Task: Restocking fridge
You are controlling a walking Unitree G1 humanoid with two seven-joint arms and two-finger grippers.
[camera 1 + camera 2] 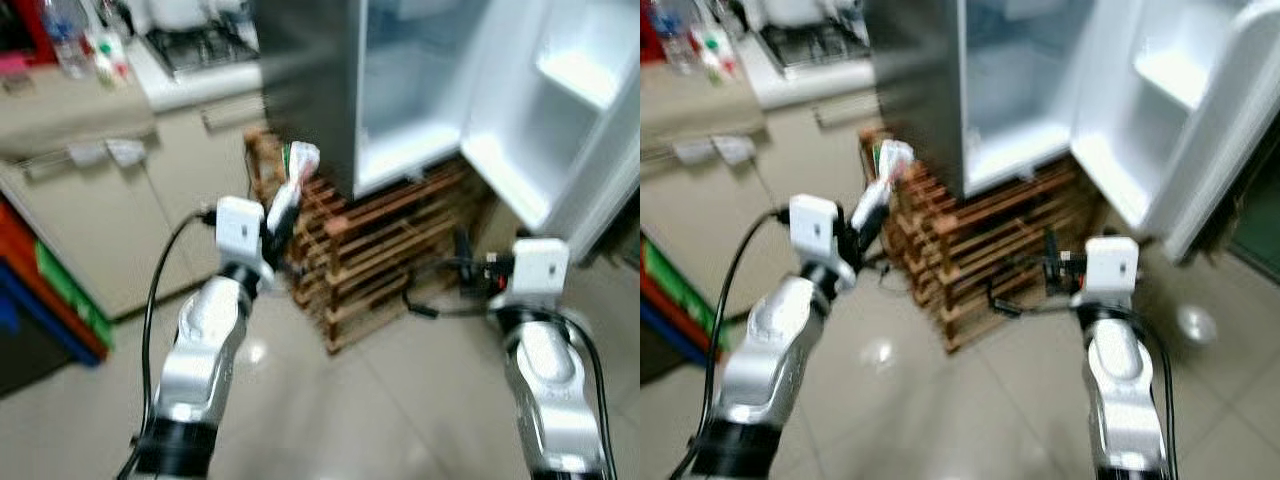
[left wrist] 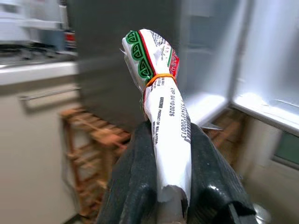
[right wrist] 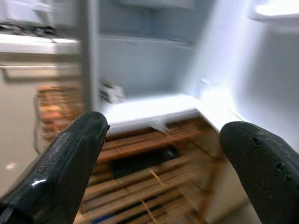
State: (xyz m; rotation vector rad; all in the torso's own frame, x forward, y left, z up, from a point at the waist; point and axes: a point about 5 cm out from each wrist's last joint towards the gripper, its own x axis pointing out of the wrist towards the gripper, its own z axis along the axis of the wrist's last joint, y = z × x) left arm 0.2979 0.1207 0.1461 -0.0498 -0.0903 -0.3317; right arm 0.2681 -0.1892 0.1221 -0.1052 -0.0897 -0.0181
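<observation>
Two grippers up in front of the open white fridge (image 1: 420,90), frames blurred. Left gripper (image 2: 161,186) is raised on the left, fingers (image 2: 135,177) clamped on a long white plastic-wrapped packet with green-and-red print and an orange rubber band (image 2: 161,116); the packet sticks up past the fingertips, near the fridge's grey side panel (image 1: 305,80). Right gripper (image 3: 161,154) is on the right, lower, fingers (image 3: 70,158) spread wide with nothing between them, facing the fridge's bottom white shelf (image 3: 149,109). One small pale item (image 3: 111,92) sits on that shelf at the left; too blurred to identify. Fridge stands on a stack of brown wooden pallets (image 1: 370,260). White fridge door (image 1: 560,110) swung open to the right. Beige kitchen cabinet (image 1: 100,210) far left.
</observation>
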